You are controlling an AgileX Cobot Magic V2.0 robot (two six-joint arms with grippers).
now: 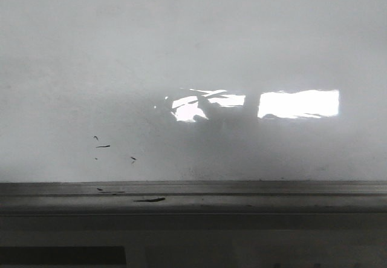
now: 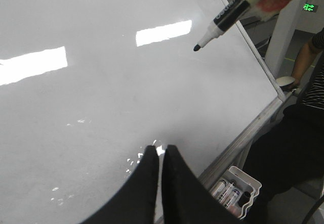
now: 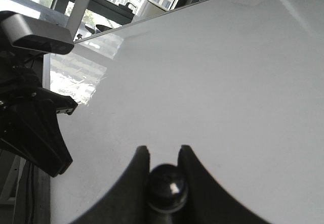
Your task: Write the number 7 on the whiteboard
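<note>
On the whiteboard (image 1: 193, 62): no number 7 yet, only a few small black specks (image 1: 103, 146) low on the left and window glare at centre-right. A grey ledge (image 1: 242, 195) runs along the lower edge.

Item, right pincer (image 3: 163, 155): mine, fingers closed round the dark rounded end of the marker (image 2: 230, 14). In the left wrist view the uncapped tip hangs clear of the board, near the edge that runs beside a standing person (image 2: 309, 82).

Item, left pincer (image 2: 161, 153): fingers pressed nearly together, nothing between them, low over the board.

Item, white tray (image 2: 238, 186) of spare markers below the board's frame (not needed for this job).

Hazards, as I judge them:
- Tip placed too close to that edge; the long stem of the 7 could run out of board.
- Too little pressure, and the stroke skips on the glossy surface; too much, and the marker slides back through my fingers or tilts.
- The grip sits at the butt of the marker, so any sideways drag has leverage; the stem could wobble.
- The tip sits outside the front view, so where the figure would land there cannot be told.
- The idle left arm lies over the board, a possible obstruction if the stroke heads its way.
</note>
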